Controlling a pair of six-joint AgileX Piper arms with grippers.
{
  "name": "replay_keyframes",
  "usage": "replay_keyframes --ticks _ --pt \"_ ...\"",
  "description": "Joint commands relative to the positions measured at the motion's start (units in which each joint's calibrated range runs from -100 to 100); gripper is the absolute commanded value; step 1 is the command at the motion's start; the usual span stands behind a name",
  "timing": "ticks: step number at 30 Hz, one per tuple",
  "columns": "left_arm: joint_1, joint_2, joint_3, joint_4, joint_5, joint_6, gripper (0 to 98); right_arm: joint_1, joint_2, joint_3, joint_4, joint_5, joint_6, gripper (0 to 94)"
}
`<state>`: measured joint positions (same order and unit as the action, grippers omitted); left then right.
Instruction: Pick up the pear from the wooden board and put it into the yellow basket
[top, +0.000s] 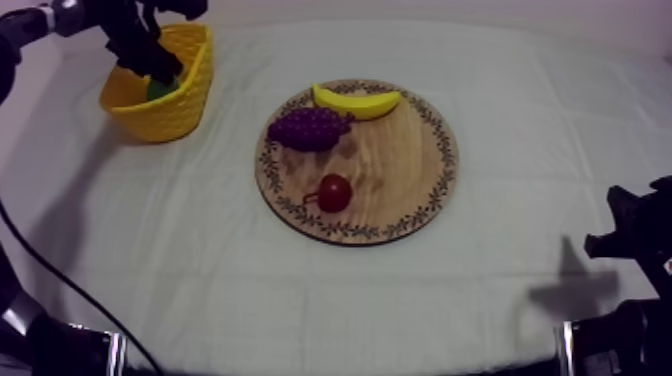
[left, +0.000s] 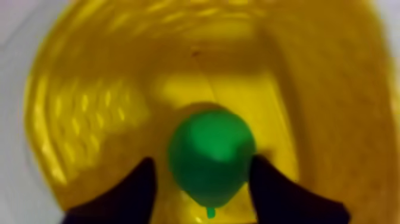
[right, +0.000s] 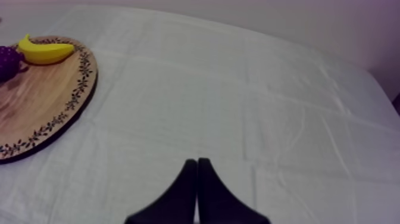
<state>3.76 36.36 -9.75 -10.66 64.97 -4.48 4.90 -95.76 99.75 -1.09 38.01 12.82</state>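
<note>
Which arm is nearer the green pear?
Left. The left gripper is in the yellow basket, jaws either side of the green pear; the right gripper rests to the right of the round wooden board.

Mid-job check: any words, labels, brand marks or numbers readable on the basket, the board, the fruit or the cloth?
None: no readable text anywhere.
The yellow basket, the pear and the wooden board carry no lettering; the board's rim shows only a leaf pattern.

top: slanted overhead | left: close into basket (left: 77, 113) | right: low — board (right: 36, 107) shared
</note>
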Motion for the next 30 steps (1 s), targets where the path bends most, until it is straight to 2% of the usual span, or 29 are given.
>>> replay_keyframes --ticks 1,3,6,17,19,23,27,30 --pt "0.05 -8.06 9.37 0.27 -5.27 0.37 24.5 0.00 0.01 0.03 -0.01 0.06 0.00 0.3" --pt "0.00 -14.77 16.45 0.54 -9.13 0.99 12.1 0.00 0.01 0.03 -0.01 0.06 -0.03 0.3" --pt "-0.22 -26.49 27.70 0.90 -13.28 2.48 4.1 0.00 0.01 0.03 -0.01 0.06 -0.03 0.3" --pt "-0.87 -77.38 66.51 1.97 -25.22 6.11 0.1 0.00 0.01 0.03 -0.01 0.06 -0.03 0.3" --pt "-1.98 -86.58 72.17 3.17 -26.15 5.73 0.0 0.00 0.01 0.03 -0.01 0.06 -0.01 0.3" --pt "-6.13 -106.89 81.53 7.40 -24.60 2.82 0.0 0.00 0.01 0.03 -0.01 0.06 0.00 0.3" --pt "-7.84 -124.13 87.85 9.37 -21.08 2.14 0.0 0.00 0.01 0.03 -0.01 0.06 -0.03 0.3" --pt "-8.09 -131.27 92.10 10.67 -20.21 2.43 0.0 0.00 0.01 0.03 -0.01 0.06 0.00 0.3"
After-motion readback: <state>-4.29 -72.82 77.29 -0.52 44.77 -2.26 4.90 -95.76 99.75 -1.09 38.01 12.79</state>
